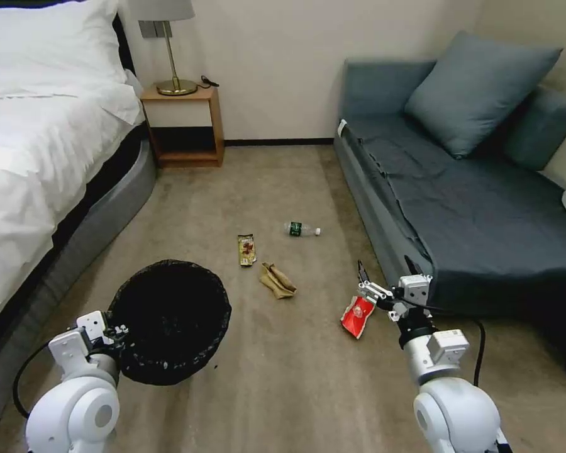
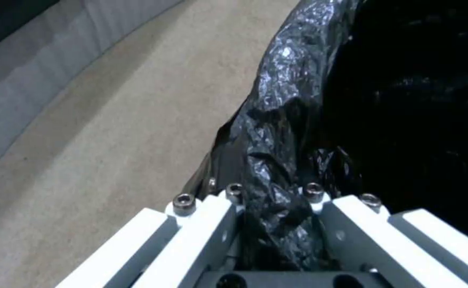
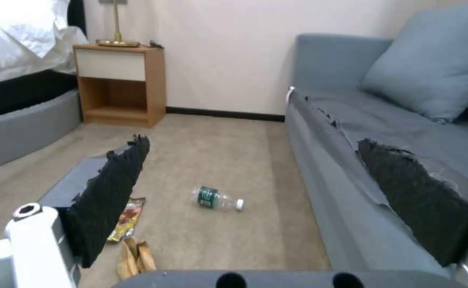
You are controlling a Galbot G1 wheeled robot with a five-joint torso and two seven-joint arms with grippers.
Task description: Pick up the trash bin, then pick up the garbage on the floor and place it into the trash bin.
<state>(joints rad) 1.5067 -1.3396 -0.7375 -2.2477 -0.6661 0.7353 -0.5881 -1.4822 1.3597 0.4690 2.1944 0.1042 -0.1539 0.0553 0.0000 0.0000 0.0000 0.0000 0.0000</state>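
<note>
in the head view the left gripper (image 1: 116, 332) pinches the rim of one trash bin (image 1: 168, 319), and the right gripper (image 1: 383, 280), spread, hangs over one red packet (image 1: 357, 316) on the floor (image 1: 295, 371). farther lie one wrapper (image 1: 247, 249), one crumpled paper (image 1: 277, 280), one bottle (image 1: 302, 229).

in the left wrist view the fingers (image 2: 202, 228) grip the black bag (image 2: 277, 168).

in the right wrist view the bottle's green label (image 3: 208, 197) cannot be read.

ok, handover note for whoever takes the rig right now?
Left pincer: shut on the trash bin rim, at the robot's left.
Right pincer: open, holding nothing, above the red snack packet.
On the floor: red packet, tan paper, brown-yellow wrapper, bottle.
Done: bin gripped.
Left: all four pieces into the bin.
</note>
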